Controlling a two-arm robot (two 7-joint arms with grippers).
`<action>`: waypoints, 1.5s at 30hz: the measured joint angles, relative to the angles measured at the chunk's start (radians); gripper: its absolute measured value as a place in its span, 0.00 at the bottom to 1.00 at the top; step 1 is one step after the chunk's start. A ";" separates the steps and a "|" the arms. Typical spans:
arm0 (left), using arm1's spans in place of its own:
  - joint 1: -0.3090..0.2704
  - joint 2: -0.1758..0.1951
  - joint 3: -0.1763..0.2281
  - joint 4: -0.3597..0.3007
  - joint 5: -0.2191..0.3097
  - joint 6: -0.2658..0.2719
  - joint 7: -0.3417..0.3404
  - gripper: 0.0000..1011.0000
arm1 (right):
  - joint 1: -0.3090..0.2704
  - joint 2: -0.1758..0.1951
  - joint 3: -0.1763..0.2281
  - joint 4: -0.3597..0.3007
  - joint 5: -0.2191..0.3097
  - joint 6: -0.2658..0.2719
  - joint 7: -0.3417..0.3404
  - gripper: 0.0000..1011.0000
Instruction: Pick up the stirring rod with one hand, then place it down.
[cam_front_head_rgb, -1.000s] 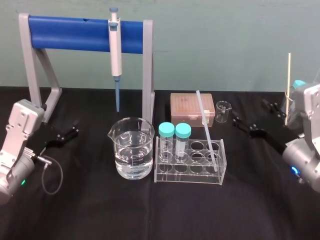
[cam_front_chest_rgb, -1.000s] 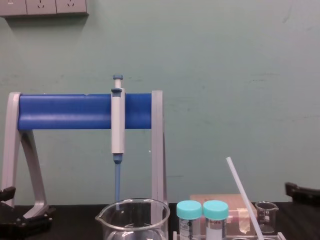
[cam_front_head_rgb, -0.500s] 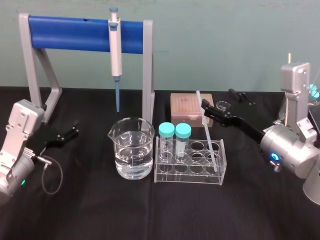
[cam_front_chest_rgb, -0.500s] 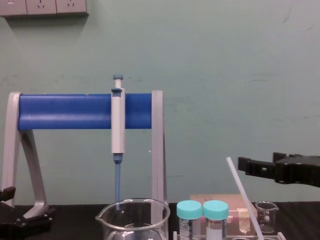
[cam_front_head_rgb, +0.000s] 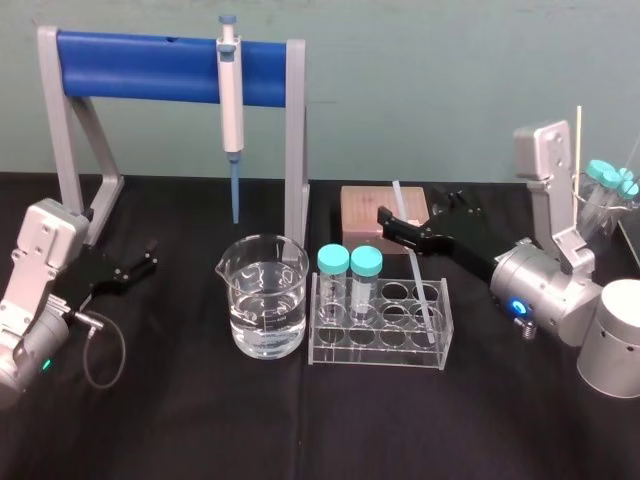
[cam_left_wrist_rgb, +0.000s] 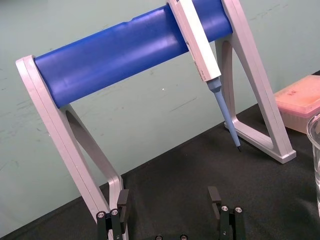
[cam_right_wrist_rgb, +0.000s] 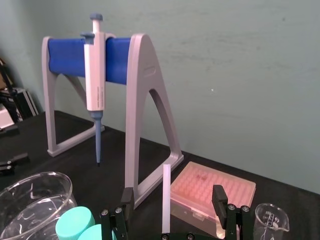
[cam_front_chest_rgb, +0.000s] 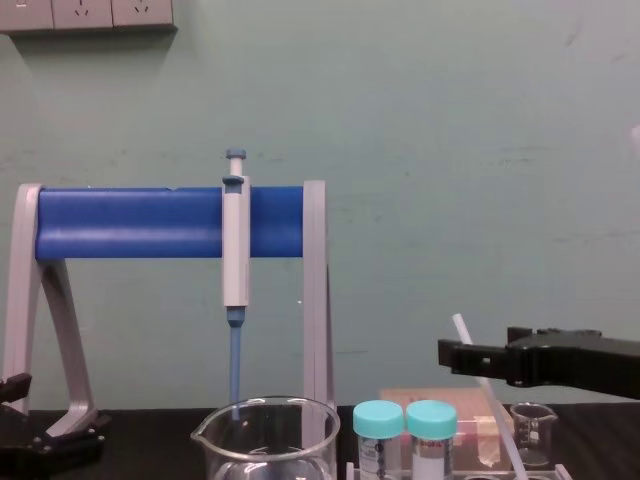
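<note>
The stirring rod (cam_front_head_rgb: 417, 275) is a thin white rod. It leans in the clear tube rack (cam_front_head_rgb: 380, 322), with its top toward the back wall. My right gripper (cam_front_head_rgb: 415, 212) reaches in from the right at the rod's upper part. In the right wrist view the rod (cam_right_wrist_rgb: 166, 200) stands between the two black fingers (cam_right_wrist_rgb: 127, 200) with a gap on each side. The gripper is open and touches nothing. In the chest view the right gripper (cam_front_chest_rgb: 480, 352) crosses the rod (cam_front_chest_rgb: 497, 420) near its top. My left gripper (cam_front_head_rgb: 135, 267) rests open at the far left by the stand's foot.
A large beaker of water (cam_front_head_rgb: 263, 310) stands left of the rack, which holds two teal-capped tubes (cam_front_head_rgb: 348, 265). A pipette (cam_front_head_rgb: 230, 90) hangs on the blue-barred stand (cam_front_head_rgb: 150, 65). Behind the rack are a pink tip box (cam_front_head_rgb: 365, 212) and a small beaker (cam_front_chest_rgb: 533, 430). The grey cylinder (cam_front_head_rgb: 615, 345) far right is part of my right arm.
My right arm has swung in from the far right toward the rack, and its open jaws now straddle the rod's upper part. The rod and the left arm have not moved.
</note>
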 joint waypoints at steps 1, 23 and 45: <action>0.000 0.000 0.000 0.000 0.000 0.000 0.000 0.99 | 0.004 -0.006 -0.001 0.006 -0.006 0.006 0.001 0.99; 0.000 0.000 0.000 0.000 0.000 0.000 0.000 0.99 | 0.029 -0.044 0.004 0.054 -0.061 0.046 0.002 0.99; 0.000 0.000 0.000 0.000 0.000 0.000 0.000 0.99 | 0.028 -0.042 0.004 0.052 -0.057 0.046 0.002 0.52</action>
